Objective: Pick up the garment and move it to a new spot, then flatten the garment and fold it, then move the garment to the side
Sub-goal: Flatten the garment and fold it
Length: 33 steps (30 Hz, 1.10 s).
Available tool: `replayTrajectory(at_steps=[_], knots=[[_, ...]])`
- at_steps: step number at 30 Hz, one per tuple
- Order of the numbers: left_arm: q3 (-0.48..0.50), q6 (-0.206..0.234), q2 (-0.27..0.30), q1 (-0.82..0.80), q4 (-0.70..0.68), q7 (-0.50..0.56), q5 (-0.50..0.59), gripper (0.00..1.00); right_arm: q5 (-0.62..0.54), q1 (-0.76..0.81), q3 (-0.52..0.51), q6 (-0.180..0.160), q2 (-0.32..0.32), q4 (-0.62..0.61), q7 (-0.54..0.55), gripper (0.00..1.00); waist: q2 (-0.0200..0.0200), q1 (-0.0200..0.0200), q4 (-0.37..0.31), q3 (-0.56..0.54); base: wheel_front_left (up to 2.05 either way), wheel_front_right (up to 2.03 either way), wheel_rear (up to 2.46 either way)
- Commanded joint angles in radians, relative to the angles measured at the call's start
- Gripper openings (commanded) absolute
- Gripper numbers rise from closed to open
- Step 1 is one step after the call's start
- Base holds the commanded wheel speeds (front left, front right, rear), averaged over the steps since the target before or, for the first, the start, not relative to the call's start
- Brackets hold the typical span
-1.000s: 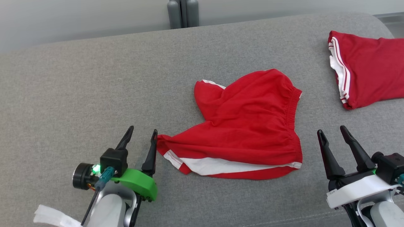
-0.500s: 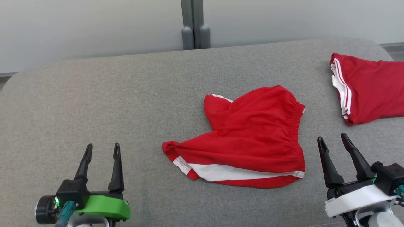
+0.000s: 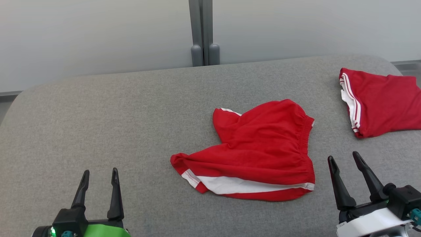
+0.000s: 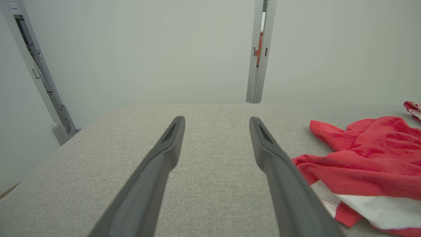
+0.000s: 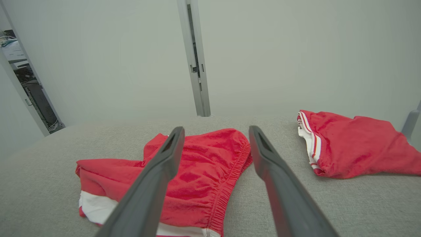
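The left claw stands wide, its two dark fingers spread with nothing between them; it is held well up at the near left of the grey upholstered surface, with bare cloth under and ahead of it. The right claw is likewise spread wide and empty, at the near right; in its wrist view the fingers frame the gathered waistband of the red shorts, without touching them. The shorts lie crumpled in the middle of the surface, a little right of centre and between the two claws; the elastic waistband faces the right claw; one leg reaches out toward the left claw, well apart from it; a broad white band runs along the near edge; the other leg points toward the far side. A second red garment, with white stripes on its edge, lies apart at the far right corner. Beyond the surface rises a pale wall, with a grey post standing behind the far edge.
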Motion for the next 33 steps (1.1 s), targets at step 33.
replayTrajectory(at_steps=[33], knots=[[-0.021, 0.003, 0.001, -0.009, 0.021, 0.000, -0.012, 1.00, -0.055, 0.029, -0.008, -0.002, 0.063, 0.011, 0.002, 1.00, 0.0000, 0.0000, 0.015, -0.004, 0.00, 0.00, 0.00]])
